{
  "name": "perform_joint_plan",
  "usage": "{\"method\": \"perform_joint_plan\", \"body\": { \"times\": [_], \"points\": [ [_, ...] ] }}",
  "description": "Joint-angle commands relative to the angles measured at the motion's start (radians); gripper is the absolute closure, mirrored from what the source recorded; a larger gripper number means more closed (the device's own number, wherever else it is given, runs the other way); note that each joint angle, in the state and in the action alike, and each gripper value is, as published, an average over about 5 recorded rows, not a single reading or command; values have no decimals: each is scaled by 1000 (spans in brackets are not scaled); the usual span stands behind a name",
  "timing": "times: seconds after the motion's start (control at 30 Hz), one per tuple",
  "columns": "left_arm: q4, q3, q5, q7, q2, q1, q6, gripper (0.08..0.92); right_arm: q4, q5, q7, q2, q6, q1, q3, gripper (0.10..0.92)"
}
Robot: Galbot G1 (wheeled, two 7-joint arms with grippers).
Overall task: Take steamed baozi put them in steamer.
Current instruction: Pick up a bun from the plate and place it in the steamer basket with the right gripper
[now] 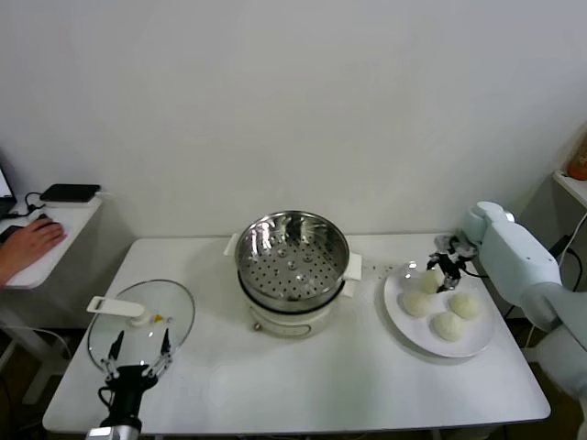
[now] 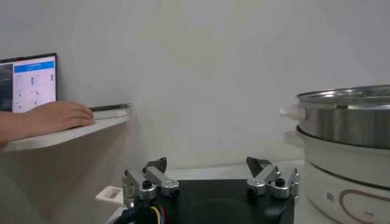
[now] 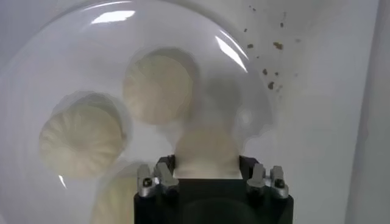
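The left gripper (image 1: 138, 353) is idling with fingers spread, nearest the robot, just in front of the glass lid (image 1: 142, 323) and left of the steamer (image 1: 293, 261). Right of the steamer, three baozi (image 1: 447, 325) are lying on the plate (image 1: 404, 322). The right gripper (image 1: 447, 270) is hanging over the plate's far side, its fingers straddling a fourth bun (image 3: 207, 149), already squeezing it. The buns are round, with no long axis, pleats up. Soft dough could be dented by a hard pinch, or slip from a shallow one.

Glass lid (image 1: 142, 325) sits lower left on the white counter (image 1: 303, 385), white plate (image 1: 408, 321) right, laptop (image 2: 28, 82) on a side shelf (image 1: 55, 240).
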Motion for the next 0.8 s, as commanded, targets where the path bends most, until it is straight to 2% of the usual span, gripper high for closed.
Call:
{"method": "perform_joint_plan", "body": {
  "times": [0.03,0.27,0.47,0.63,0.8],
  "points": [
    [-2,-2,1,2,-1,2,1,177,152,123,-10,-53,23,98,-149,345],
    [-5,1,6,10,-2,11,-3,177,386,236,-23,-115,39,275,-363,346],
    [-18,12,23,12,-6,12,2,177,554,310,-33,-107,43,404,-474,339],
    [-38,20,26,16,-11,11,12,177,618,354,-31,-48,55,501,-542,338],
    [-45,20,25,15,-10,9,18,177,612,348,-24,55,83,551,-572,338]
  ]
}}
